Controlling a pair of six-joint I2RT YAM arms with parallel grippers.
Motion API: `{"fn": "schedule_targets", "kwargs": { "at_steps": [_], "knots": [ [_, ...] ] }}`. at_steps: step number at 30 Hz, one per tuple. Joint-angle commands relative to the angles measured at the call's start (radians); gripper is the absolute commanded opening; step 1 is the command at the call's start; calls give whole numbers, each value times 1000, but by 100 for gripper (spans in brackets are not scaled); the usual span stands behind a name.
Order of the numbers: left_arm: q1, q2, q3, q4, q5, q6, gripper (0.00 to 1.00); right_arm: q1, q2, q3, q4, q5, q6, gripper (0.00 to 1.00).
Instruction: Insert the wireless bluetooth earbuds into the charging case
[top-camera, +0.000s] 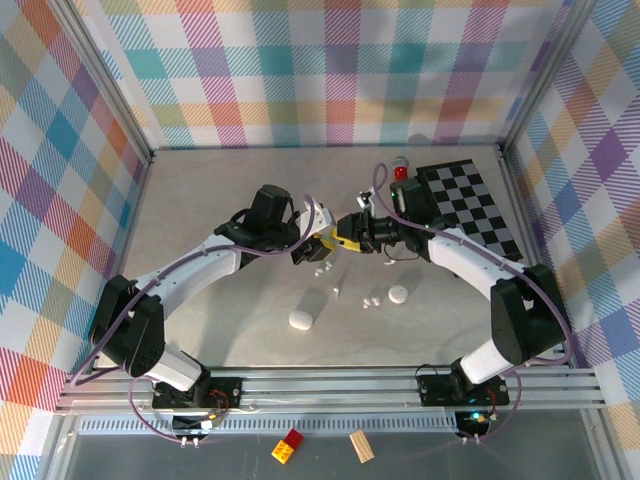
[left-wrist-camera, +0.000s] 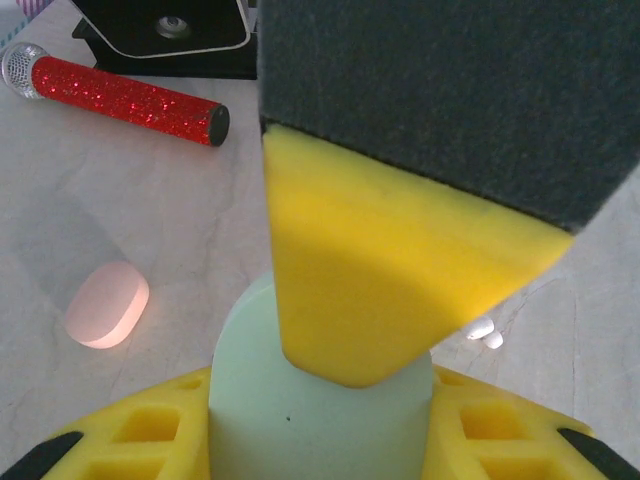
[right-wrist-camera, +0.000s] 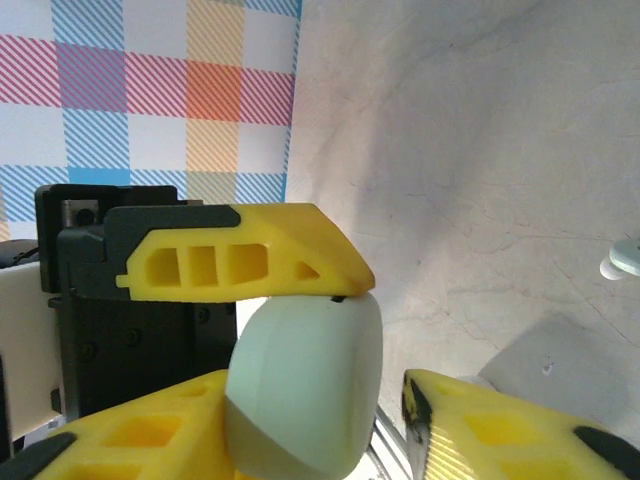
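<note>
Early stage: left gripper (left-wrist-camera: 320, 435) clamped on pale green case (right-wrist-camera: 305, 385), right gripper (right-wrist-camera: 315, 400) straddling it, grip unclear; earbuds (top-camera: 322, 268) loose on table (top-camera: 210, 200) nearer, none inserted

The left gripper (left-wrist-camera: 320, 440) clasps a pale green case (left-wrist-camera: 250, 390) between its yellow fingers (left-wrist-camera: 130, 435). A big yellow finger (left-wrist-camera: 370, 290), backed by a dark grey pad, reaches in from the far side and touches the case's far end. On the table (left-wrist-camera: 200, 230) beyond, a pink case (left-wrist-camera: 105, 305) lies to the left. A red glitter mic (left-wrist-camera: 120, 95) lies farther off, with a black-and-white device (left-wrist-camera: 165, 30) behind it. Tiny white earbuds (left-wrist-camera: 482, 330) lie to the right.
</note>
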Motion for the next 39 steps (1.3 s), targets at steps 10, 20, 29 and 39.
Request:
{"fn": "schedule_targets", "kwargs": {
  "at_steps": [10,20,29,39],
  "knots": [
    [-11,-35,-34,100,15,-33,38,-10,-5,17,27,-27,3,21],
    [-9,-113,-152,298,-7,-146,84,-118,-131,-110,268,-130,196,15],
    [-9,-144,-325,782,19,-350,86,-224,-239,-241,502,-197,387,12],
    [8,68,-326,1353,123,-662,85,-228,-265,-335,860,-185,608,12]
  ]
}}
